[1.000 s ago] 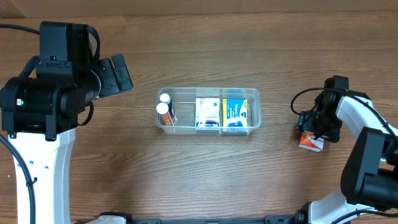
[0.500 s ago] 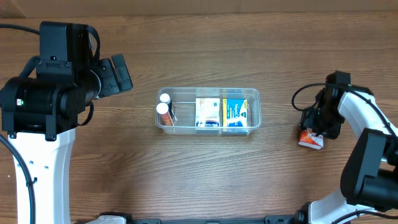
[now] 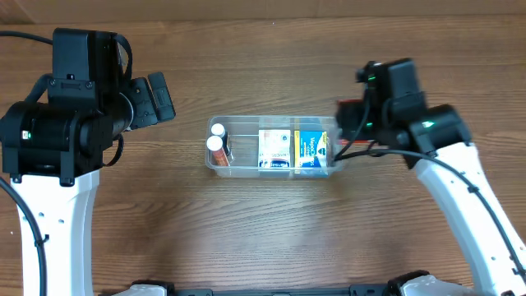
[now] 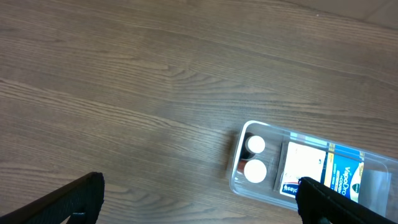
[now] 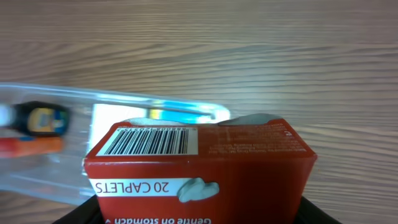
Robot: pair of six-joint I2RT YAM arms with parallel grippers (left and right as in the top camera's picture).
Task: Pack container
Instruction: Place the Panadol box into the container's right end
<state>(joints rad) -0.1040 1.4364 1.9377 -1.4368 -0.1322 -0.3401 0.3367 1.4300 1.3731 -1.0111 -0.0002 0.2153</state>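
The clear plastic container [image 3: 246, 168] lies in the middle of the table. It holds two white-capped bottles [image 3: 216, 136] at its left end, a white box [image 3: 275, 150] and a blue box [image 3: 311, 150]. My right gripper [image 3: 363, 123] is shut on a red caplet box [image 3: 348, 109] and holds it above the container's right end. In the right wrist view the red box [image 5: 199, 165] fills the foreground, with the container [image 5: 124, 102] behind it. My left gripper [image 3: 160, 97] is open and empty, raised to the left of the container [image 4: 261, 186].
Bare wooden tabletop [image 3: 263, 238] surrounds the container. A pale strip [image 3: 246, 6] runs along the far edge. The left arm's bulky body [image 3: 66, 123] stands over the table's left side.
My right gripper lifted the red box from the table's right side and carried it left to the container's right end. The left arm has not moved.
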